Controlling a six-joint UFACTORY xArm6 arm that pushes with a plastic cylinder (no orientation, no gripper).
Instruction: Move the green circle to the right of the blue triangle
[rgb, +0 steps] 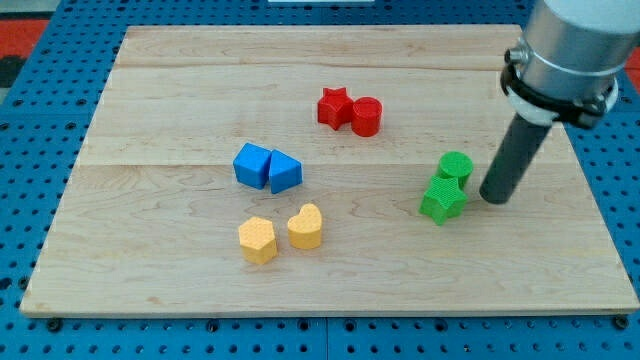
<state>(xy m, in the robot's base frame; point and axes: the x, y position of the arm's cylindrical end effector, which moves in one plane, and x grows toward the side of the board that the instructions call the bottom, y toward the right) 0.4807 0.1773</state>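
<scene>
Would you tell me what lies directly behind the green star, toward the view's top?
The green circle sits there, touching the green star, which hides its lower edge. My tip stands right of both.

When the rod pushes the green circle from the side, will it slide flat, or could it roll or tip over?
The green circle looks short and flat-bottomed, so it probably slides rather than tips or rolls. Its round side may let it slip off my tip, now just to the view's right of it. It appears to touch the green star, which may get dragged along.
</scene>
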